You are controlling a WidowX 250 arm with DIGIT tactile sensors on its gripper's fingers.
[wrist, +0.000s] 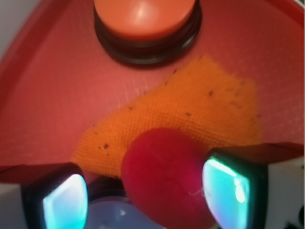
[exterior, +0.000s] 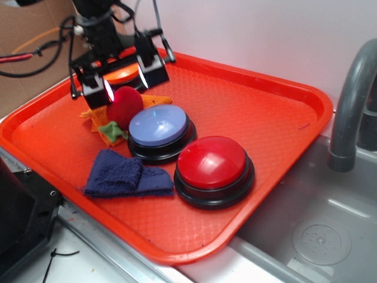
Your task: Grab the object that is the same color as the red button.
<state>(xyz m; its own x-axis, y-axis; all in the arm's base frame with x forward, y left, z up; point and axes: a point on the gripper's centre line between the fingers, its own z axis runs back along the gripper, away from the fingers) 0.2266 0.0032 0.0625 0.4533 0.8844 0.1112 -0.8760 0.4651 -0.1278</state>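
Observation:
The object, a small round red plush fruit (exterior: 123,105) (wrist: 164,181) with a green leaf (exterior: 112,128), lies on an orange cloth (wrist: 190,109) just left of the pale blue button. My gripper (exterior: 125,82) (wrist: 145,193) hangs right above the fruit, open and straddling it. In the wrist view the fruit sits close against the right finger, with a gap to the left finger. The red button (exterior: 212,164), a glossy dome on a black base, stands at the tray's front right, well away from the gripper.
Everything sits on an orange tray (exterior: 283,82). An orange-topped button (wrist: 143,19) stands behind the gripper. The pale blue button (exterior: 158,127) touches the fruit's right side. A dark blue cloth (exterior: 121,174) lies in front. A grey faucet (exterior: 347,112) and sink (exterior: 318,236) are at right.

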